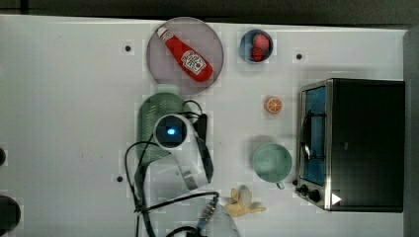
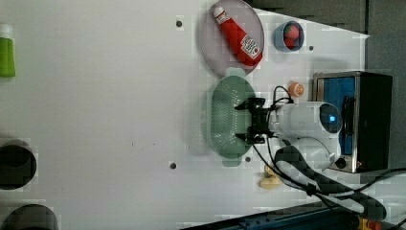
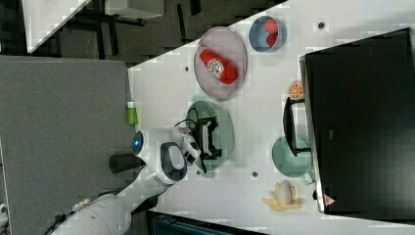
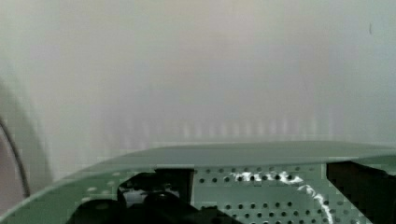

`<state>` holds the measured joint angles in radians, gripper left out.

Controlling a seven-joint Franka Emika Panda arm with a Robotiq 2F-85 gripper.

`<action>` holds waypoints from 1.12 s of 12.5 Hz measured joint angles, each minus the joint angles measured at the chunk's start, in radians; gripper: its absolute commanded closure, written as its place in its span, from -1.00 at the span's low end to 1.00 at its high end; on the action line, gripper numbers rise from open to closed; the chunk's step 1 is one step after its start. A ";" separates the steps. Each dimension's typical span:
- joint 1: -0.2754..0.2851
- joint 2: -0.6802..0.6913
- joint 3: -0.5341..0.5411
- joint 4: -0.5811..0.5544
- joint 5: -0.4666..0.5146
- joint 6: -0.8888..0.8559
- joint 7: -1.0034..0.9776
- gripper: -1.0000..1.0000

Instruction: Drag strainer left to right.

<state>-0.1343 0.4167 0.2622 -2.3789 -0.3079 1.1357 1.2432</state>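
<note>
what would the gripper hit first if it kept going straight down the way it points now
Most likely the strainer: the open gripper hangs over its perforated bottom, by the rim on the left view's right. The gap between them is unclear.

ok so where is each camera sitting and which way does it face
top view: overhead, looking straight down on the table; arm covers part of the strainer.
left view: high, looking down from another side; open hand over the strainer.
right view: high, slanted; arm and hand over the strainer.
wrist view: on the wrist, close above the perforated strainer.
Top and left views share the ketchup bottle on the plate.
</note>
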 measured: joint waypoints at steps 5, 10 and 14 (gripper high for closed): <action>-0.008 -0.008 -0.154 -0.023 0.004 0.021 -0.157 -1.00; -0.037 -0.003 -0.238 -0.023 -0.006 0.042 -0.212 -1.00; -0.022 0.005 -0.284 -0.002 -0.003 0.045 -0.318 -1.00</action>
<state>-0.1562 0.4221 -0.0219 -2.3809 -0.3108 1.1807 0.9253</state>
